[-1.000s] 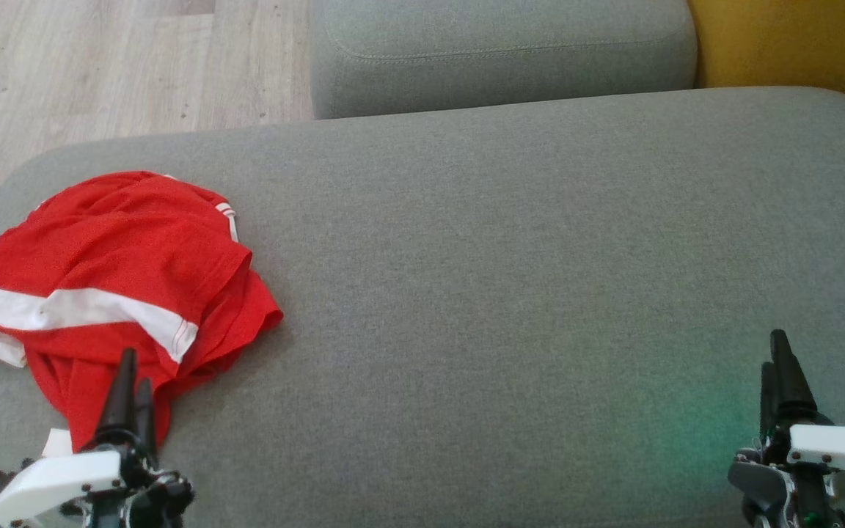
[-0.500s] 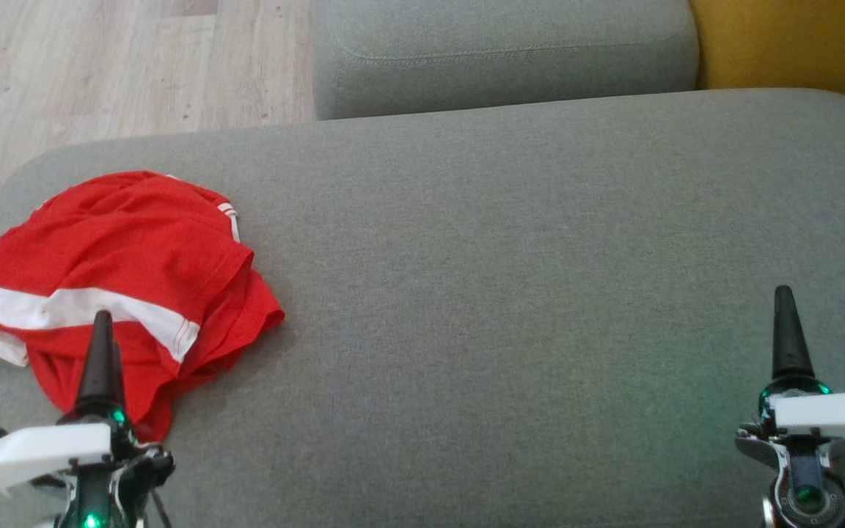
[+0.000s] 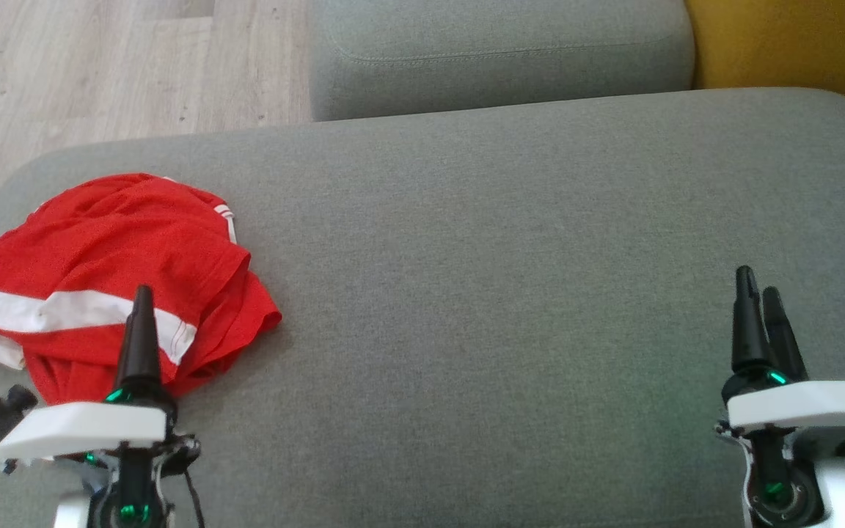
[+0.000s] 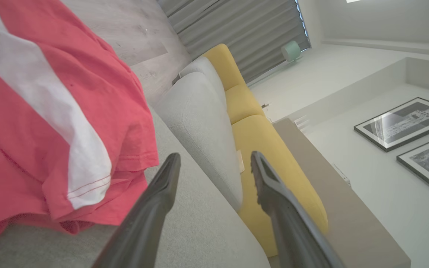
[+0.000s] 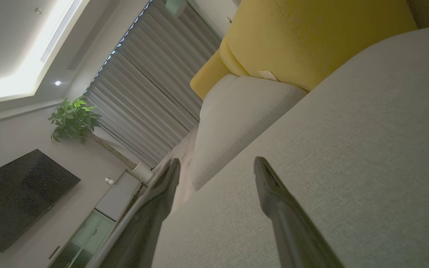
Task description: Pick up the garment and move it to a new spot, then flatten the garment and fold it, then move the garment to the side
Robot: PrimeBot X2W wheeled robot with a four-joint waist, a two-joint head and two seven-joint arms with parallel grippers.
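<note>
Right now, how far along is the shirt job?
Done: nothing visible; the shirt lies crumpled at the cushion's left end. In hand: the left tool is open by the shirt's edge, gripping nothing; the right tool is open over bare cushion. Left: pick up, move, flatten, fold, set aside.

The grey sofa seat (image 3: 503, 293) lies bare from the crumpled garment (image 3: 100, 249) at its left end across to the right hand (image 3: 756, 286), a wide open stretch to pass over. Along the far edge a second grey cushion (image 3: 503, 51) and a yellow cushion (image 3: 796, 44) stand in the way; the far left opens onto wooden floor (image 3: 100, 66).
</note>
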